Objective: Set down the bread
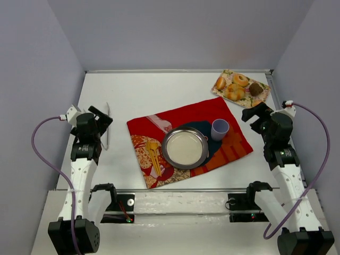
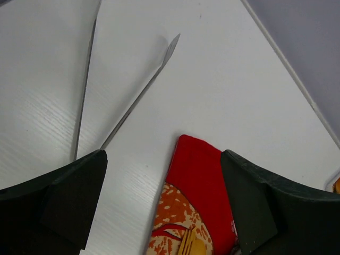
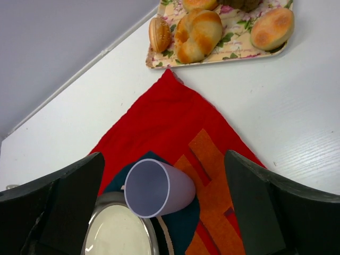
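Note:
The bread [image 3: 272,27], a round golden-orange bun with a paler top, lies at one end of a floral tray [image 3: 241,49]. In the top view the tray [image 1: 225,75] sits at the far right and the bread [image 1: 257,102] lies at its near corner. My right gripper [image 1: 254,118] hangs open and empty just in front of the tray. In the top view the right gripper [image 3: 163,175] is to the right of the lavender cup [image 3: 158,187]. My left gripper [image 1: 103,119] is open and empty at the left, and it is over bare table, left of the cloth.
The tray also holds an oval bun [image 1: 220,83], a bagel [image 1: 240,79], a knotted roll [image 1: 234,92] and a dark muffin [image 1: 256,88]. A red cloth [image 1: 186,114] carries a metal plate [image 1: 184,147], the cup [image 1: 220,128] and wooden cutlery [image 1: 154,154]. A thin metal knife [image 1: 108,125] lies by the left gripper.

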`<action>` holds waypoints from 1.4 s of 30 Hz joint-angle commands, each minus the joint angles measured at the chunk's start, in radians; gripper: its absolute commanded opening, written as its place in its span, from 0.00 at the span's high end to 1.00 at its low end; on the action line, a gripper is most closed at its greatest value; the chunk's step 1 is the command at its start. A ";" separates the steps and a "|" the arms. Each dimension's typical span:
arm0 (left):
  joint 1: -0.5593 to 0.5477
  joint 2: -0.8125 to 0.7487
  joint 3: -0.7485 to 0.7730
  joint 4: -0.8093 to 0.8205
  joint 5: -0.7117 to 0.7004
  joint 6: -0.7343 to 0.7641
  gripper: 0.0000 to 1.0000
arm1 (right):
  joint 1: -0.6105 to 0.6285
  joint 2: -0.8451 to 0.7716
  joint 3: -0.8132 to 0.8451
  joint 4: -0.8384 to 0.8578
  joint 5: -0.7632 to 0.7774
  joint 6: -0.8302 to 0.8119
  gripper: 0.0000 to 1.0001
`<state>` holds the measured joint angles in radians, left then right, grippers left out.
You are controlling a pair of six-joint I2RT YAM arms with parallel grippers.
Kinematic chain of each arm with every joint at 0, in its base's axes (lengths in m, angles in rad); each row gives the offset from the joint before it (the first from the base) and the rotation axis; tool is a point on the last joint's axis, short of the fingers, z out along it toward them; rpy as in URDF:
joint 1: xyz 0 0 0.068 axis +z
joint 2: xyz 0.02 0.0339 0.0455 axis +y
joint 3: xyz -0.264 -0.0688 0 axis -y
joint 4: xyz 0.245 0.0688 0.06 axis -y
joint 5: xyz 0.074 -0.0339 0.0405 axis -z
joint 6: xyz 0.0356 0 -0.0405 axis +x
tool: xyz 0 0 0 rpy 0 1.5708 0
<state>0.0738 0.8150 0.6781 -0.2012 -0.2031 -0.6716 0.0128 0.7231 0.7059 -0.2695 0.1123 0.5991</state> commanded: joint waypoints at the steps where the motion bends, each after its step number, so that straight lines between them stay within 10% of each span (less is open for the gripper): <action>1: 0.001 -0.016 0.052 -0.023 -0.047 -0.009 0.01 | -0.007 -0.010 0.003 0.016 0.053 -0.005 0.00; 32: 0.178 0.595 0.259 -0.020 -0.130 0.156 0.01 | -0.007 0.087 0.000 0.016 0.033 -0.059 0.00; 42: 0.212 0.832 0.310 0.037 -0.013 0.185 0.25 | -0.007 0.096 0.003 0.018 0.038 -0.059 0.00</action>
<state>0.2783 1.5665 0.9180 -0.1944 -0.2649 -0.5198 0.0124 0.8200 0.6857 -0.2794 0.1429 0.5541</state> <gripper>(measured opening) 0.816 0.997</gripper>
